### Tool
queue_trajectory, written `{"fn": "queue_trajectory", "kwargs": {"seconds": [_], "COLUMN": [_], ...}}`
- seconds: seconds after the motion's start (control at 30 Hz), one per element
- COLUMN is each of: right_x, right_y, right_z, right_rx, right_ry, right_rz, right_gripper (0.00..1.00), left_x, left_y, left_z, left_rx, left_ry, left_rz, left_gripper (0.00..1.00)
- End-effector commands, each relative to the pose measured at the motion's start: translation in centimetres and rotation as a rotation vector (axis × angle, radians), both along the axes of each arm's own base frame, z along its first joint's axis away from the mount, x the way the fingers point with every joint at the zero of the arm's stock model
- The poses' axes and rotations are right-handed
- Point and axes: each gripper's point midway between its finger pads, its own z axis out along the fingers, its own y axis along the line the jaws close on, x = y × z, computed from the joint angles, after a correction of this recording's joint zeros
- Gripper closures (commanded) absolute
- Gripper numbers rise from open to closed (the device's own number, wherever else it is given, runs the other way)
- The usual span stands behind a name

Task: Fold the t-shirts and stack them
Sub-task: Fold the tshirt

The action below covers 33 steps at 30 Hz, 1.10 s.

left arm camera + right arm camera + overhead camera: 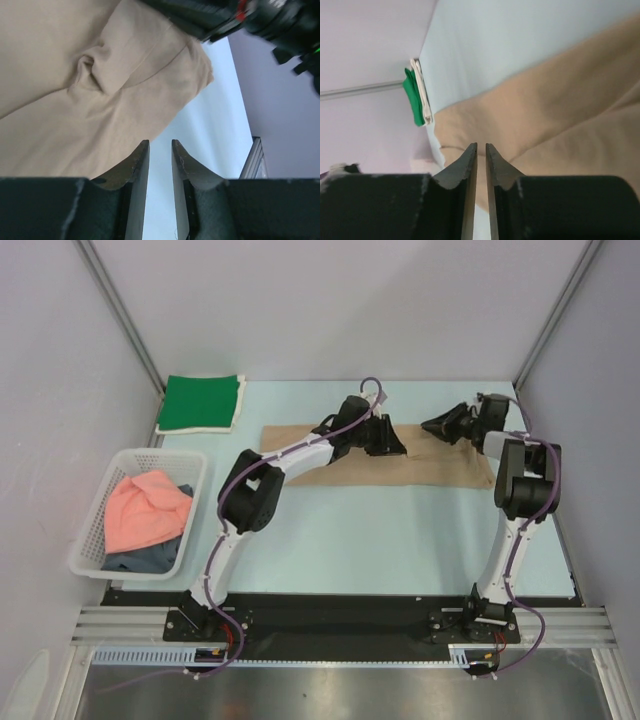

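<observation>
A tan t-shirt [440, 465] lies as a long folded strip across the back of the table; it also shows in the left wrist view [75, 100] and the right wrist view [545, 115]. My left gripper [400, 448] hovers over its middle, jaws a narrow gap apart and empty [160, 142]. My right gripper [428, 425] faces it from the right just above the cloth, jaws nearly together with nothing between them [481, 145]. A folded bright green t-shirt [200, 400] lies at the back left. A salmon pink t-shirt [145, 510] and a dark grey-blue t-shirt [150, 558] lie crumpled in the basket.
The white lattice basket [90, 530] stands at the left edge. The green shirt rests on a white folded cloth [423, 92]. Grey walls and metal posts close in the back and sides. The right arm [240, 15] shows close in the left wrist view.
</observation>
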Motion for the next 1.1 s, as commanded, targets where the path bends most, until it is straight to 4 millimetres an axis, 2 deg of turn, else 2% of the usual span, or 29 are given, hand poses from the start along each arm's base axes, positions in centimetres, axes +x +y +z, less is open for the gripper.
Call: {"fn": "queue_trajectory", "kwargs": {"seconds": [0.0,0.03,0.07,0.17,0.2,0.27,0.3,0.33,0.37,0.4,0.43,0.47,0.5,0.53,0.57,0.6,0.63,0.67,0.7,0.73,0.77,0.8,0.87,0.93,0.97,1.0,1.03,1.07], "right_x": [-0.7,-0.6,-1.2,-1.7,-1.8,-1.9,-2.0,-1.9,-1.7,-1.4,-1.2,-1.2,-1.1,-0.8,-0.6,-0.1,-0.7,-0.9,-2.5,-3.2,-4.0,-5.0,-8.9,-11.4,-12.3,-14.9,-15.2,-16.2], "right_y": [3.7,4.1,5.4,7.5,7.7,7.6,7.1,6.9,6.6,6.7,6.9,7.1,7.3,6.7,6.1,5.2,4.6,4.1,3.4,2.7,2.0,1.3,0.6,-0.7,-1.1,-1.9,-2.2,-2.8], "right_z": [0.1,-0.4,-1.7,-3.6,-5.2,-6.7,-8.0,-8.4,-8.7,-9.2,-8.9,-8.3,-6.8,-3.1,-0.6,1.5,3.3,6.7,6.0,6.9,8.6,8.4,7.4,5.9,5.9,4.4,4.6,3.8], "right_rx": [0.125,0.123,0.126,0.138,0.134,0.139,0.141,0.133,0.12,0.105,0.073,0.071,0.078,0.064,0.018,-0.036,-0.08,-0.147,-0.196,-0.234,-0.263,-0.291,-0.307,-0.353,-0.359,-0.338,-0.307,-0.288], "right_ry": [-0.004,-0.01,0.019,0.044,0.07,0.08,0.101,0.098,0.099,0.122,0.103,0.103,0.084,0.034,-0.022,-0.055,0.003,-0.045,0.079,0.109,0.116,0.157,0.253,0.307,0.302,0.339,0.322,0.341], "right_rz": [0.018,0.011,0.025,0.047,0.032,0.02,0.0,-0.003,-0.004,0.012,0.054,0.083,0.111,0.099,0.1,0.072,0.067,0.071,0.04,0.012,-0.024,-0.066,-0.092,-0.152,-0.176,-0.196,-0.221,-0.238], "right_gripper": [0.84,0.87,0.89,0.91,0.91,0.91,0.91,0.9,0.9,0.89,0.87,0.83,0.82,0.79,0.73,0.57,0.49,0.44,0.38,0.34,0.29,0.26,0.23,0.21,0.21,0.19,0.18,0.18], "left_x": [1.1,0.7,1.2,0.9,1.0,0.5,0.4,-0.2,-0.9,-1.5,-2.1,-2.8,-3.2,-4.6,-5.3,-5.8,-6.6,-6.8,-7.4,-7.3,-7.3,-7.5,-7.2,-7.6,-7.7,-7.0,-7.7,-7.0], "left_y": [2.9,4.0,5.1,8.1,9.5,11.9,13.5,14.9,16.9,19.1,20.5,22.5,24.2,26.0,27.4,28.8,30.6,31.5,32.6,33.5,34.1,34.7,35.4,35.8,35.5,36.1,36.5,36.4], "left_z": [9.0,10.0,10.2,10.0,9.7,9.8,9.1,7.8,8.4,6.5,6.3,7.3,7.0,5.0,4.5,5.4,3.4,2.9,1.8,1.4,1.1,0.7,-0.2,-1.8,-2.0,-1.9,-2.9,-2.2], "left_rx": [-0.025,-0.019,-0.004,0.065,0.096,0.146,0.186,0.23,0.269,0.35,0.384,0.406,0.443,0.498,0.529,0.537,0.607,0.642,0.679,0.719,0.74,0.765,0.751,0.692,0.62,0.564,0.545,0.472], "left_ry": [-0.181,-0.19,-0.203,-0.184,-0.181,-0.203,-0.181,-0.151,-0.149,-0.113,-0.104,-0.122,-0.123,-0.085,-0.083,-0.11,-0.09,-0.091,-0.053,-0.047,-0.031,-0.007,0.076,0.168,0.229,0.244,0.287,0.292], "left_rz": [0.041,0.051,0.068,0.098,0.104,0.123,0.142,0.153,0.17,0.218,0.242,0.269,0.31,0.33,0.354,0.388,0.422,0.438,0.452,0.486,0.516,0.534,0.6,0.647,0.697,0.755,0.791,0.856], "left_gripper": [0.7,0.7,0.69,0.68,0.67,0.6,0.57,0.51,0.48,0.39,0.36,0.34,0.31,0.18,0.12,0.1,0.11,0.12,0.17,0.19,0.21,0.21,0.2,0.22,0.24,0.25,0.26,0.27]}}
